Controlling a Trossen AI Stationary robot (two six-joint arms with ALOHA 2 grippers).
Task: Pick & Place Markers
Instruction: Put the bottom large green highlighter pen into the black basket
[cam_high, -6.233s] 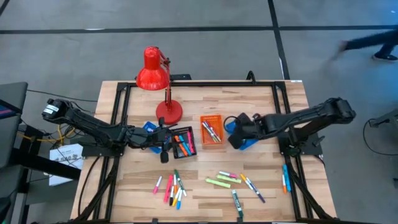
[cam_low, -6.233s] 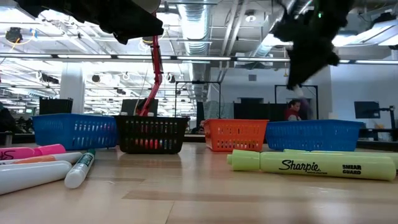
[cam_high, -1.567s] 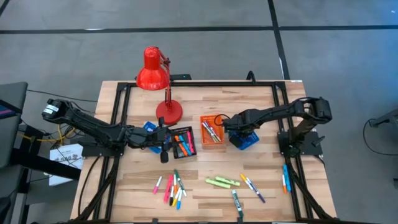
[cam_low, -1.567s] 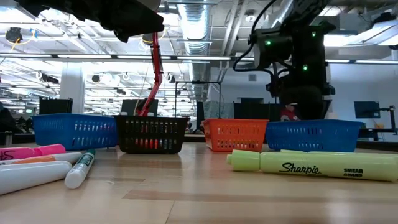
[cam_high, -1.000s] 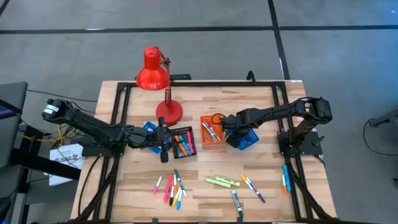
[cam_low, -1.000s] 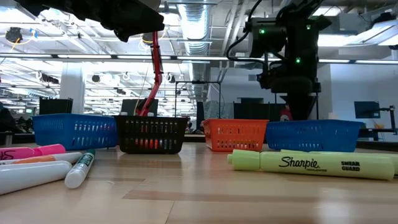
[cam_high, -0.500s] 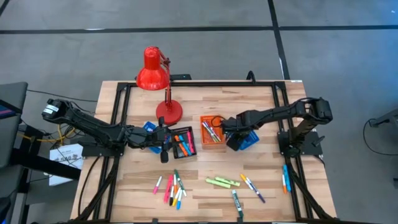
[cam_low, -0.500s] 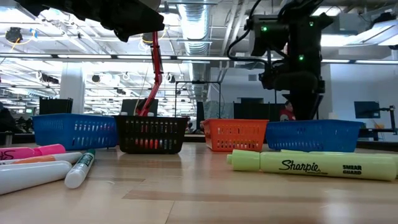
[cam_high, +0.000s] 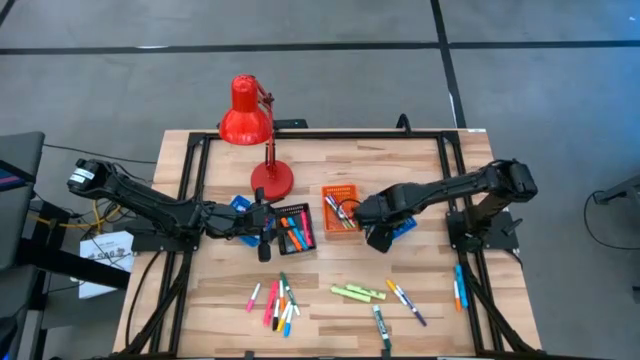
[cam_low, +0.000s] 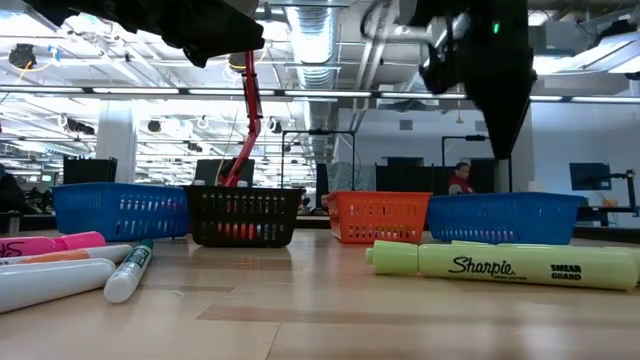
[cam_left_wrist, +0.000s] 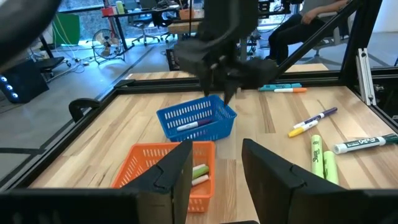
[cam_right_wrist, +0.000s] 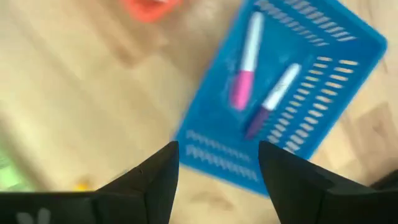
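While the right gripper hangs with its fingers spread apart and nothing between them, the two markers nearest it, one pink-capped and one purple-capped, lie side by side in the blue tray directly ahead of the fingertips, clear of both. Farther out, loose markers are scattered across the front of the table, and more lie in the orange tray and the black tray. The left gripper waits over the black tray with its fingers likewise parted and empty.
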